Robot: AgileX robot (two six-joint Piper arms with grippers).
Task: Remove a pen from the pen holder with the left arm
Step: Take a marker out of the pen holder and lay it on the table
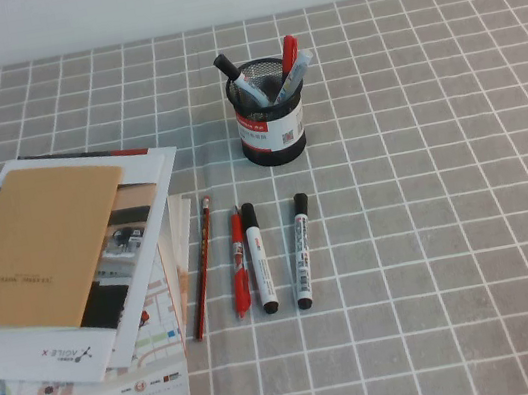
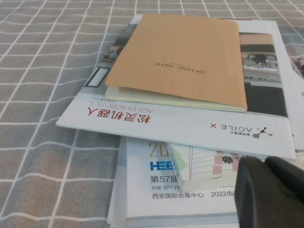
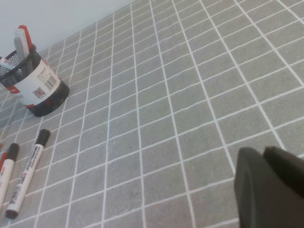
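The tan notebook [image 2: 180, 57] carries small dark lettering, "CLASSIC NOTE". The white brochure [image 2: 190, 128] under it shows red Chinese characters "松灵机器人" with "AGILEX ROBOTICS" beside them, and a dark "AGILE·X" logo near its corner. The booklet [image 2: 156, 190] below that shows blue letters beginning "HEE", then "第57届", "西安国际会展中心" and a date starting "2022/8/", the rest hidden. The pen holder [image 1: 277, 153] wears a white label [image 1: 269, 134] with red print and a square code, too small to read.

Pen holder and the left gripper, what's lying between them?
The left gripper, shut, hangs over the booklet stack; the high view shows a pencil, red pen and two markers between stack and pen holder. Right gripper hangs over tablecloth.
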